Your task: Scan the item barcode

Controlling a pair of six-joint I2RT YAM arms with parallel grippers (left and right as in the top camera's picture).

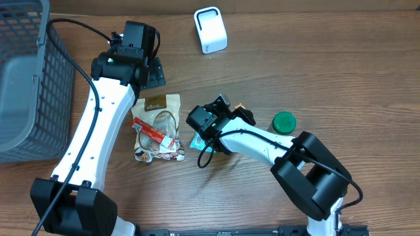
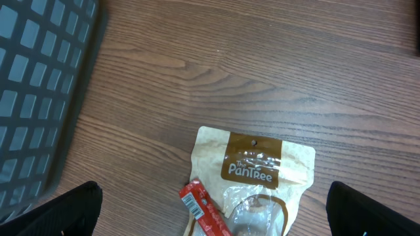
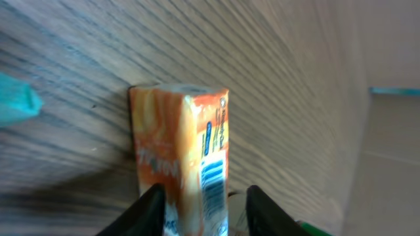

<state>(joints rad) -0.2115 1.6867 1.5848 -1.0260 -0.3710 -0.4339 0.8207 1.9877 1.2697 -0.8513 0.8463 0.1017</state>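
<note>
An orange carton (image 3: pixel 180 151) stands on the wooden table with its blue barcode (image 3: pixel 213 176) on the side facing the right. My right gripper (image 3: pixel 205 206) straddles its lower end with the jaws apart. The left finger lies against the carton and a gap shows at the right finger (image 3: pixel 262 210). From above, the same carton (image 1: pixel 241 107) peeks out at my right gripper (image 1: pixel 233 110), mid-table. The white scanner (image 1: pixel 210 29) stands at the far edge. My left gripper (image 2: pixel 211 200) hangs wide open above a PanTree bag (image 2: pixel 262 167), holding nothing.
A red stick pack (image 1: pixel 149 132) lies on the snack bag (image 1: pixel 157 124). A teal packet (image 1: pixel 196 140) sits under my right arm, and a green cap (image 1: pixel 284 122) is to its right. A grey plastic basket (image 1: pixel 26 85) fills the left side.
</note>
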